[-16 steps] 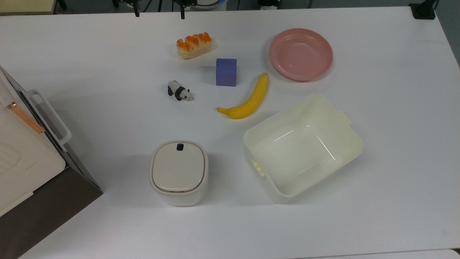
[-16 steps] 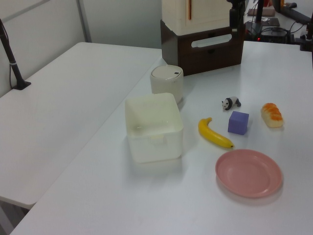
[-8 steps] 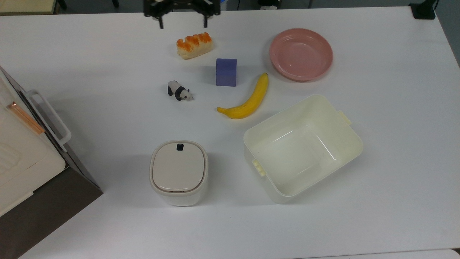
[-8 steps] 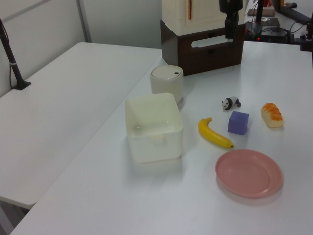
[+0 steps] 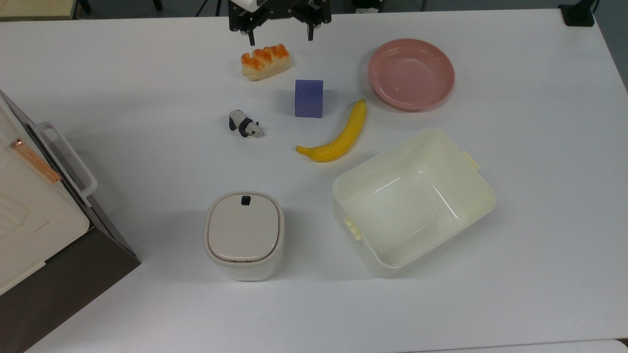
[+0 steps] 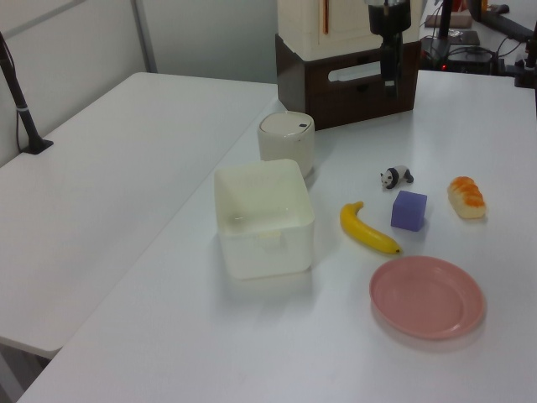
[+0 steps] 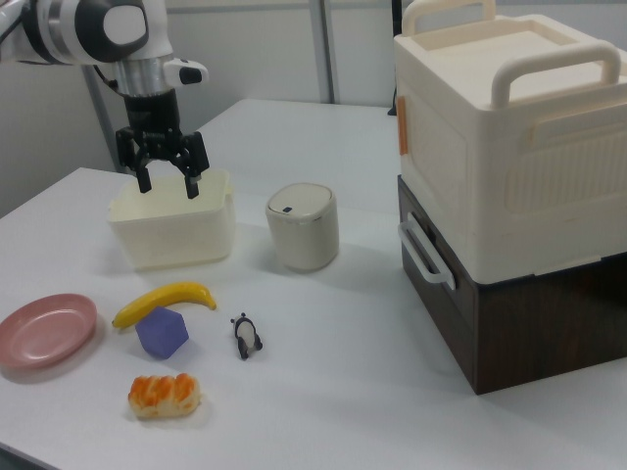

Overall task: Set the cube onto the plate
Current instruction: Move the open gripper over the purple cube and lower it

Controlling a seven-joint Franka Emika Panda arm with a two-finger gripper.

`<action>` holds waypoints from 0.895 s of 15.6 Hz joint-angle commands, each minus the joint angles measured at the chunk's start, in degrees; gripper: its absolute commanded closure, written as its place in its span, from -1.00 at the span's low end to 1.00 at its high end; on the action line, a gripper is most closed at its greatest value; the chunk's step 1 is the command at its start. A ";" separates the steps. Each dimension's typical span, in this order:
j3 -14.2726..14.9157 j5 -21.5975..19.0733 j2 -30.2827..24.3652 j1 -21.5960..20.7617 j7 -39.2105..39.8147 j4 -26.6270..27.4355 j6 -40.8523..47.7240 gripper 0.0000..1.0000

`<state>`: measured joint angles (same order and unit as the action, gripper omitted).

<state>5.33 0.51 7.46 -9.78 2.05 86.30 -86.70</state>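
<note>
White table [image 5: 530,196] — cube [image 5: 309,98] beside banana [image 5: 338,135], plate [image 5: 411,73] near edge — gripper [image 5: 279,37] spread wide.

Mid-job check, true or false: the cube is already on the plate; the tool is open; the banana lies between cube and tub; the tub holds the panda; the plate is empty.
1. The small blue-purple cube sits on the round pink plate. False: it rests on the white table, apart from the plate.
2. The tool is open and holds nothing. True.
3. The yellow banana lies between the cube and the cream rectangular tub. True.
4. The tub holds the small panda figure. False: the panda stands on the table.
5. The plate is empty. True.
</note>
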 commanded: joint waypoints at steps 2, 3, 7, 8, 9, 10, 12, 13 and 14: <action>0.21 -1.21 -4.11 -0.41 -4.16 8.59 -6.19 -1.00; 0.21 -1.12 -5.60 -0.59 -5.03 11.75 -8.47 -1.00; -0.67 -1.12 -9.13 -1.90 -8.38 21.96 -14.46 -1.00; -0.67 -1.12 -9.57 -2.52 -9.17 24.07 -15.51 -1.00; -0.76 -1.03 -10.18 -3.13 -10.39 26.26 -16.91 -1.00; -1.02 -0.95 -10.45 -3.57 -11.36 28.55 -18.32 -1.00; -1.46 -0.77 -10.36 -4.80 -12.16 31.90 -20.52 -1.00; -1.46 -0.68 -10.19 -5.42 -12.77 33.30 -22.18 -1.00; -1.46 -0.59 -10.10 -5.69 -13.39 34.80 -24.11 -1.00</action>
<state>3.89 0.14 -0.01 -13.85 -8.70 114.18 -105.25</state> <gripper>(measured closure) 0.000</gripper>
